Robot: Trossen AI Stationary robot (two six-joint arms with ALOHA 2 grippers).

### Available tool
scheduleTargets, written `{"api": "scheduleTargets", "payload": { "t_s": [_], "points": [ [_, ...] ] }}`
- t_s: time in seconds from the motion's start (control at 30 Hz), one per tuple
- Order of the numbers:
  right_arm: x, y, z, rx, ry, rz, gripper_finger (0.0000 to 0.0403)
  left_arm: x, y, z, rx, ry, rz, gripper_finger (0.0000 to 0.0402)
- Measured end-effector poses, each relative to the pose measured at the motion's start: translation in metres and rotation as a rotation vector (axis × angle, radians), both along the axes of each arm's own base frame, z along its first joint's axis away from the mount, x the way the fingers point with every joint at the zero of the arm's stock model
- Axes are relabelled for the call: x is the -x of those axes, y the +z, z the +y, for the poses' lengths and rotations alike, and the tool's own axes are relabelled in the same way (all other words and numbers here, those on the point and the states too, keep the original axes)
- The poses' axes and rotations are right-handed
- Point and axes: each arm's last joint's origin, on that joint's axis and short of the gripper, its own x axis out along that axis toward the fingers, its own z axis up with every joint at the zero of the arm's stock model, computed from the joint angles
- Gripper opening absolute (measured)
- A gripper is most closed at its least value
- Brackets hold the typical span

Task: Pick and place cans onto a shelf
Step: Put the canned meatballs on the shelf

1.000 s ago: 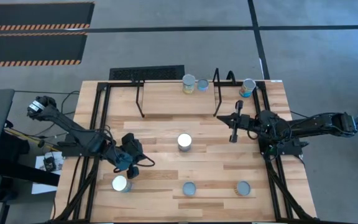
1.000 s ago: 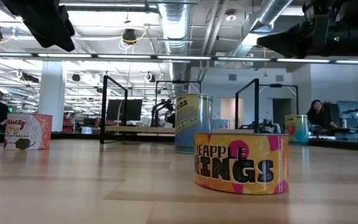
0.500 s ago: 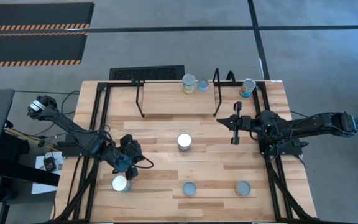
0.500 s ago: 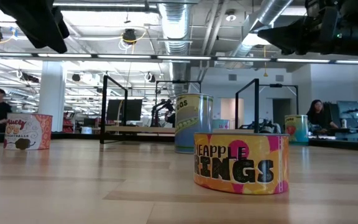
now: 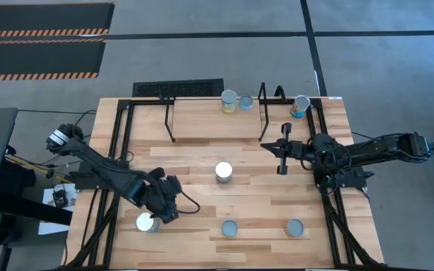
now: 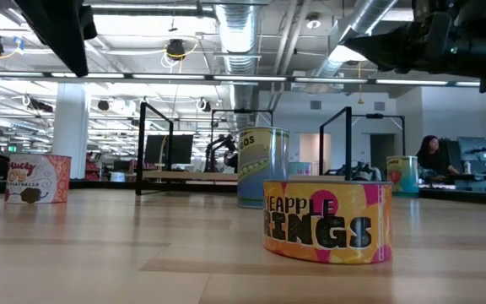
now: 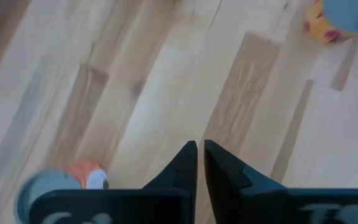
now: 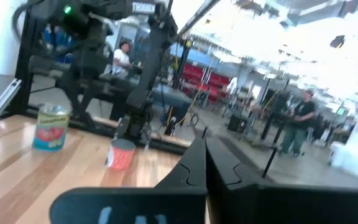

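On the wooden table (image 5: 202, 188) we count seven cans in the high view, and we place everything by the shelf (image 5: 217, 124) at the far edge.

- Shelf: black wire end frames with a light board between them. Two cans (image 5: 229, 100) stand side by side at its far edge, close to the right end frame; the second (image 5: 246, 102) touches the first or nearly so.
- A lone can (image 5: 301, 105) stands just outside the right end frame.
- A silver-topped can (image 5: 224, 172) stands in front of the shelf, near the table's middle.
- Two grey-blue-topped cans sit well in front of the shelf near the front edge: one (image 5: 230, 228) below the middle, one (image 5: 295, 227) further right. The low view shows a yellow and pink label (image 6: 327, 221) close by and a taller green-labelled can (image 6: 262, 166) behind it.
- A white-topped can (image 5: 147, 222) sits at the front left, well away from the shelf.
- Left gripper (image 5: 166, 209): just beside that front-left can, fingers pressed together with nothing between them, as its wrist view (image 7: 199, 163) shows.
- Right gripper (image 5: 283, 150): just in front of the shelf's right end frame, fingers likewise closed together and holding nothing (image 8: 202, 158).
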Motion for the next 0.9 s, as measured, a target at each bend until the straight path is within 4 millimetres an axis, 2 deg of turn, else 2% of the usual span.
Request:
{"api": "scheduleTargets", "payload": {
  "t_s": [0.33, 0.47, 0.57, 0.73, 0.9],
  "points": [
    [0.002, 0.008, 0.002, 0.057, 0.045, -0.077, 0.0009, -0.028, -0.021, -0.021, -0.046, 0.097, 0.244, 0.0098],
    [0.002, 0.008, 0.002, 0.057, 0.045, -0.076, 0.0005, -0.02, -0.03, -0.013, -0.092, 0.299, 0.388, 0.0125],
    [0.002, 0.007, 0.003, 0.061, 0.062, -0.074, 0.0004, -0.014, -0.029, -0.009, -0.161, 0.37, 0.417, 0.0137],
    [0.002, 0.008, 0.003, 0.065, 0.072, -0.075, 0.0008, -0.016, -0.027, 0.002, -0.198, 0.365, 0.438, 0.0136],
    [0.002, 0.008, 0.003, 0.078, 0.068, -0.075, 0.0005, -0.017, -0.034, 0.026, -0.202, 0.311, 0.49, 0.0131]
  ]
}}
